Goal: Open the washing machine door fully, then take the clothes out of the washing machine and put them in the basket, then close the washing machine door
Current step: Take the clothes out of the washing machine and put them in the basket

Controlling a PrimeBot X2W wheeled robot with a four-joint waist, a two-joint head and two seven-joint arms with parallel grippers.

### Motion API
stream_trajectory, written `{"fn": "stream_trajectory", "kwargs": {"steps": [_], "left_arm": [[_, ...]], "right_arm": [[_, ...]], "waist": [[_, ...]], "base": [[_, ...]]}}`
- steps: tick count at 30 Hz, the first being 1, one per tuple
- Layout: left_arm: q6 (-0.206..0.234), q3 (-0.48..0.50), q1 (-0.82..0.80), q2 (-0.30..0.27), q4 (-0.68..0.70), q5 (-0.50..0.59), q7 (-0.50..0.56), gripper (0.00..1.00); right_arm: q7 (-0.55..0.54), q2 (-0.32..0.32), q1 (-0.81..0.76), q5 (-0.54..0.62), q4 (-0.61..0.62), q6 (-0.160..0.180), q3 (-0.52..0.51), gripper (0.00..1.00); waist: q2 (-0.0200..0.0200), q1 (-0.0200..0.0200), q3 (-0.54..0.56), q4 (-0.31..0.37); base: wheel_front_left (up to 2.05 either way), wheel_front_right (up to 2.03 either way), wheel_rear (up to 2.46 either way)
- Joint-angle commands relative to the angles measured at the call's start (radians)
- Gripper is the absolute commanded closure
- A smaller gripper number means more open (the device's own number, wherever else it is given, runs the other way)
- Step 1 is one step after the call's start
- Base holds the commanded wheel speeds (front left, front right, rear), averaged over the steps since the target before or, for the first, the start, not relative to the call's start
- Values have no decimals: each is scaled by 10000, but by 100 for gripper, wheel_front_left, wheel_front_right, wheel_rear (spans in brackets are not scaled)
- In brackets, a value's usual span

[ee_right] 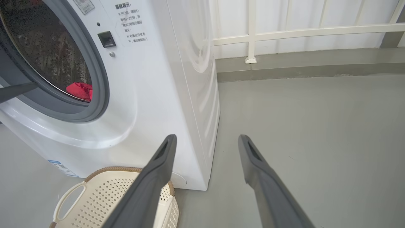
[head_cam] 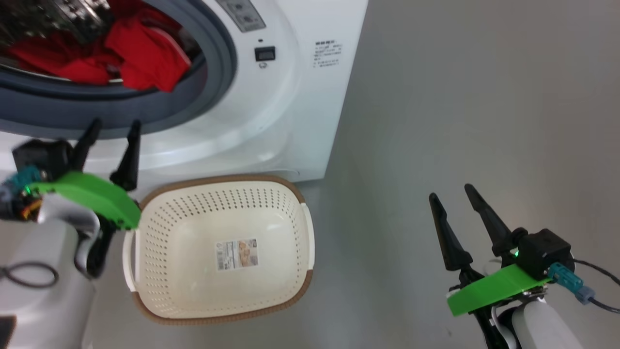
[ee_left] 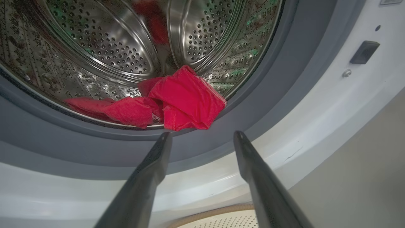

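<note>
The white washing machine [head_cam: 310,97] stands with its mouth uncovered; its door is out of view. Red clothes [head_cam: 140,53] lie at the drum's front lip, also seen as a crumpled red heap [ee_left: 186,98] in the left wrist view and a red patch [ee_right: 80,90] in the right wrist view. My left gripper [head_cam: 114,128] is open and empty, fingertips just below the grey gasket [ee_left: 95,148], short of the clothes. The cream basket [head_cam: 160,257] sits empty on the floor before the machine. My right gripper [head_cam: 450,191] hangs open and empty over bare floor, right of the machine.
Grey floor [head_cam: 460,97] stretches to the right of the machine. A white railing [ee_right: 284,31] and a low kerb run along the back wall. A door latch socket [head_cam: 265,53] sits on the machine's front, right of the opening.
</note>
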State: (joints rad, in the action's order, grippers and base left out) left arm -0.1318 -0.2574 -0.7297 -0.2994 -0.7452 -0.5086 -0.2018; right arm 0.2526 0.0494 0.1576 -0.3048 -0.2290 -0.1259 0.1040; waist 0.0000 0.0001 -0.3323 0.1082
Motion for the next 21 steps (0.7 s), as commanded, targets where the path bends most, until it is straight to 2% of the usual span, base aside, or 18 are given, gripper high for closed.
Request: {"fn": "stream_trajectory", "kwargs": {"steps": [1, 11, 21], "left_arm": [[11, 145, -582, -492, -108, -139, 62, 0], [11, -840, -3313, -759, -2232, -572, 370, 0], [11, -1667, -4795, -1184, -3545, -778, 261, 0]], "right_arm": [[92, 11, 260, -71, 284, -48, 242, 0], [92, 10, 845, -311, 520, -48, 497, 0], [92, 9, 1054, -569, 691, -48, 888, 0]], "waist": [[0, 0, -622, 304], [0, 0, -1715, 571], [0, 0, -2386, 1026]], "base": [[0, 0, 0], [0, 0, 0], [0, 0, 0]]}}
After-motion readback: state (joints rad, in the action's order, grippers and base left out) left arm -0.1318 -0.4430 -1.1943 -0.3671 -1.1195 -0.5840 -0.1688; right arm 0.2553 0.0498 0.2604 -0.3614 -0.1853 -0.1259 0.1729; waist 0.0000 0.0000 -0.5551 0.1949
